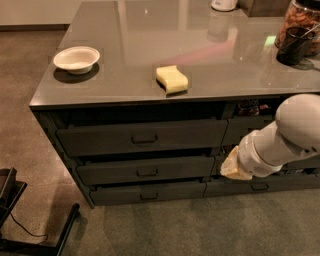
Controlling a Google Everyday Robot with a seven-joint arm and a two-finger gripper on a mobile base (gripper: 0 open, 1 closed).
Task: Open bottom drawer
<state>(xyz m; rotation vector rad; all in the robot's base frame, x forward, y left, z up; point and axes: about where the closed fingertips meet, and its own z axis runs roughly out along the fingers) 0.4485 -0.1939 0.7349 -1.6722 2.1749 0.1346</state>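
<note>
The bottom drawer (pixel 147 192) is the slim, long dark grey front at the foot of the wider three-drawer stack, with a small dark loop handle (pixel 149 196) at its centre. Its front stands about flush with the frame. My gripper (pixel 234 168) is the tan end of the white arm (pixel 285 137). It hangs in front of the narrower stack on the right, just past the right end of the middle drawer (pixel 145 170). It is above and to the right of the bottom drawer and well right of the handle.
On the grey counter top (pixel 125 30) stand a white bowl (pixel 76 58), a yellow sponge (pixel 172 78), a dark cup (pixel 292 45) and a snack jar (pixel 300 15). The top drawer (pixel 142 136) juts out slightly. A black chair base (pixel 20 220) stands on the floor at bottom left.
</note>
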